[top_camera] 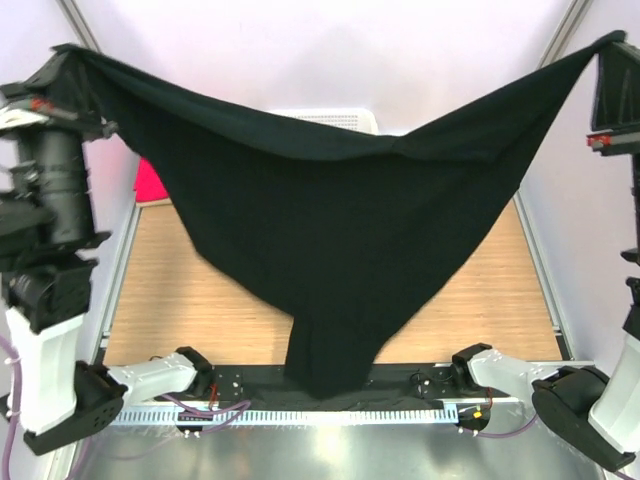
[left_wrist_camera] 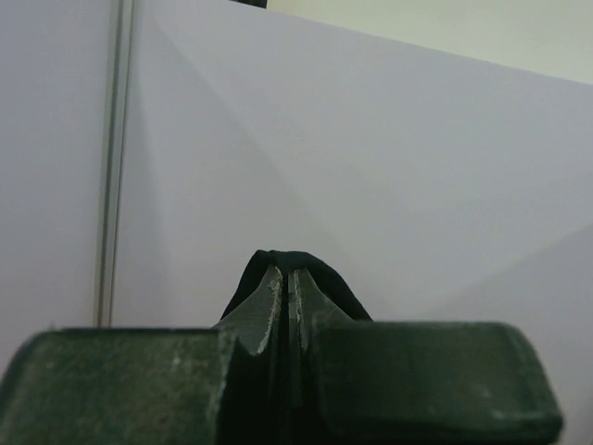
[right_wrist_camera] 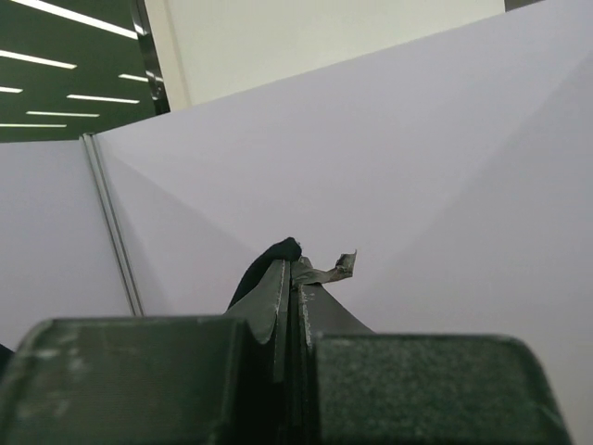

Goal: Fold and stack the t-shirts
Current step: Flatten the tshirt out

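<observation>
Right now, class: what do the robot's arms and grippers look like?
Left arm and right arm: white shells with black rounded joints, small red marks near the wrists, pale purple cables at the bases. Left gripper and right gripper: dark blocky bodies, thin flat fingers worn to grey metal.

I noted the large shirt [top_camera: 330, 220] hung between the left gripper [top_camera: 70, 50] and right gripper [top_camera: 610, 42], above the table [top_camera: 180, 290]. The basket [top_camera: 335, 117] sat behind it, a second shirt [top_camera: 150, 185] back-left.
</observation>
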Action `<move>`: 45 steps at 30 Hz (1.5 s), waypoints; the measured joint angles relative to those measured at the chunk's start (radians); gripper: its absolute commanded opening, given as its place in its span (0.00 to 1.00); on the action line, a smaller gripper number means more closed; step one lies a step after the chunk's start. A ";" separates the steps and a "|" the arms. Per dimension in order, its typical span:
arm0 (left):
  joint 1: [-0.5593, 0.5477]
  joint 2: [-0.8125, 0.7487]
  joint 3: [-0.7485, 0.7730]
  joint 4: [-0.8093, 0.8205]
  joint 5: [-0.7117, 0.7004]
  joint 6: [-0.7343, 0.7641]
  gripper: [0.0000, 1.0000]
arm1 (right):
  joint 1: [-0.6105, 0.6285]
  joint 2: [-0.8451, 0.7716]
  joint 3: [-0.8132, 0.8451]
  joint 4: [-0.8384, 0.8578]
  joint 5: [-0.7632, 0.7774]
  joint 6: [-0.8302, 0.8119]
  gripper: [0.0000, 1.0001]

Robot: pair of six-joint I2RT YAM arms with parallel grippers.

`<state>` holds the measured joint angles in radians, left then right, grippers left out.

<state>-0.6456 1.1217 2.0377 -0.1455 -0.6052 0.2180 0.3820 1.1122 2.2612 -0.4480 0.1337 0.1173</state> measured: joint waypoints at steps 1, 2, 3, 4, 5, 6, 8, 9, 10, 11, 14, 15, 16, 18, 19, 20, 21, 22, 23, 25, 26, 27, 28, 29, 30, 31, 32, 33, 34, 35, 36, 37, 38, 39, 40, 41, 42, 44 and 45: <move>0.000 -0.018 -0.005 0.000 0.000 -0.002 0.01 | 0.000 -0.003 0.009 -0.002 0.000 -0.002 0.01; 0.000 -0.040 -0.012 0.000 0.000 -0.005 0.01 | 0.000 -0.010 0.016 -0.002 0.000 -0.003 0.01; 0.000 -0.063 -0.017 0.000 0.000 -0.008 0.01 | 0.000 -0.018 0.023 -0.004 0.000 -0.003 0.01; 0.000 -0.082 -0.019 0.000 0.000 -0.011 0.01 | 0.000 -0.029 0.026 -0.005 0.000 -0.002 0.01; 0.000 -0.102 -0.022 0.000 0.000 -0.020 0.01 | 0.000 -0.040 0.026 -0.008 -0.001 -0.001 0.01; 0.000 -0.123 -0.023 0.000 0.001 -0.026 0.00 | 0.000 -0.055 0.030 -0.013 -0.002 0.003 0.01; 0.000 -0.173 -0.025 0.005 0.007 -0.038 0.00 | 0.000 -0.092 0.043 -0.017 -0.009 0.016 0.01; 0.000 -0.197 -0.028 0.010 0.012 -0.047 0.01 | 0.000 -0.109 0.049 -0.018 -0.015 0.022 0.01; 0.000 -0.220 -0.032 0.017 0.018 -0.055 0.00 | 0.000 -0.122 0.055 -0.018 -0.021 0.027 0.01; 0.000 -0.237 -0.035 0.022 0.025 -0.061 0.01 | 0.000 -0.136 0.061 -0.018 -0.029 0.035 0.01; 0.000 -0.282 -0.045 0.036 0.050 -0.085 0.01 | 0.000 -0.165 0.083 -0.015 -0.048 0.056 0.01; 0.000 -0.291 -0.047 0.039 0.056 -0.091 0.00 | 0.000 -0.170 0.089 -0.014 -0.054 0.066 0.01; 0.000 -0.298 -0.050 0.043 0.064 -0.101 0.01 | 0.000 -0.172 0.092 -0.011 -0.058 0.072 0.01; 0.000 -0.301 -0.052 0.051 0.081 -0.111 0.00 | 0.000 -0.174 0.098 -0.002 -0.069 0.089 0.01; 0.000 -0.301 -0.052 0.054 0.089 -0.114 0.01 | 0.000 -0.174 0.100 0.002 -0.074 0.097 0.01; 0.000 -0.299 -0.052 0.055 0.095 -0.116 0.00 | 0.000 -0.174 0.101 0.002 -0.077 0.102 0.01; 0.000 -0.295 -0.051 0.059 0.100 -0.116 0.01 | 0.000 -0.170 0.105 0.003 -0.081 0.108 0.01; 0.000 -0.290 -0.047 0.061 0.104 -0.116 0.01 | 0.000 -0.165 0.110 0.004 -0.084 0.116 0.01; 0.000 -0.282 -0.042 0.063 0.106 -0.116 0.00 | 0.000 -0.160 0.116 0.008 -0.084 0.121 0.01; 0.000 -0.256 -0.020 0.071 0.109 -0.111 0.00 | -0.001 -0.149 0.125 0.018 -0.083 0.125 0.01; 0.000 -0.241 -0.008 0.077 0.109 -0.108 0.01 | -0.001 -0.142 0.127 0.027 -0.079 0.126 0.01; 0.000 -0.221 0.008 0.083 0.108 -0.101 0.01 | -0.001 -0.133 0.131 0.031 -0.073 0.126 0.01; 0.000 -0.198 0.027 0.092 0.106 -0.094 0.01 | -0.001 -0.119 0.143 0.040 -0.068 0.127 0.01; 0.000 -0.173 0.048 0.097 0.104 -0.083 0.01 | -0.002 -0.101 0.159 0.045 -0.064 0.127 0.01; 0.000 -0.151 0.065 0.100 0.101 -0.076 0.01 | -0.002 -0.080 0.178 0.051 -0.061 0.127 0.01; 0.000 -0.126 0.083 0.105 0.098 -0.068 0.01 | -0.002 -0.057 0.200 0.057 -0.060 0.127 0.01; 0.000 -0.103 0.097 0.108 0.090 -0.057 0.01 | -0.003 -0.033 0.219 0.063 -0.057 0.126 0.01; 0.000 -0.082 0.107 0.109 0.082 -0.049 0.00 | -0.003 -0.013 0.231 0.069 -0.053 0.125 0.01; 0.000 -0.063 0.115 0.110 0.075 -0.042 0.00 | -0.003 0.002 0.237 0.071 -0.048 0.124 0.01; 0.000 -0.046 0.121 0.109 0.068 -0.031 0.01 | -0.003 0.016 0.240 0.074 -0.042 0.121 0.01; 0.000 -0.031 0.128 0.107 0.061 -0.024 0.01 | -0.003 0.027 0.240 0.074 -0.037 0.120 0.01; 0.000 -0.020 0.134 0.106 0.057 -0.022 0.01 | -0.003 0.037 0.240 0.073 -0.032 0.117 0.01; 0.000 -0.011 0.139 0.104 0.055 -0.021 0.00 | -0.003 0.046 0.240 0.072 -0.028 0.116 0.01; 0.000 -0.010 0.140 0.103 0.055 -0.022 0.00 | -0.003 0.050 0.239 0.070 -0.028 0.116 0.01; 0.000 -0.013 0.140 0.101 0.055 -0.025 0.01 | -0.003 0.051 0.234 0.069 -0.028 0.117 0.01; 0.000 -0.019 0.138 0.098 0.056 -0.029 0.00 | -0.003 0.048 0.228 0.068 -0.028 0.117 0.01; 0.000 -0.027 0.132 0.093 0.057 -0.035 0.00 | -0.003 0.041 0.220 0.067 -0.029 0.117 0.01; 0.000 -0.061 0.105 0.089 0.062 -0.055 0.01 | -0.003 0.010 0.195 0.068 -0.035 0.119 0.01; 0.000 -0.086 0.087 0.083 0.068 -0.066 0.01 | -0.003 -0.004 0.187 0.067 -0.038 0.122 0.01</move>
<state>-0.6456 1.0359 2.1242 -0.0628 -0.5377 0.1520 0.3794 1.1080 2.4477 -0.3813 0.0959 0.2390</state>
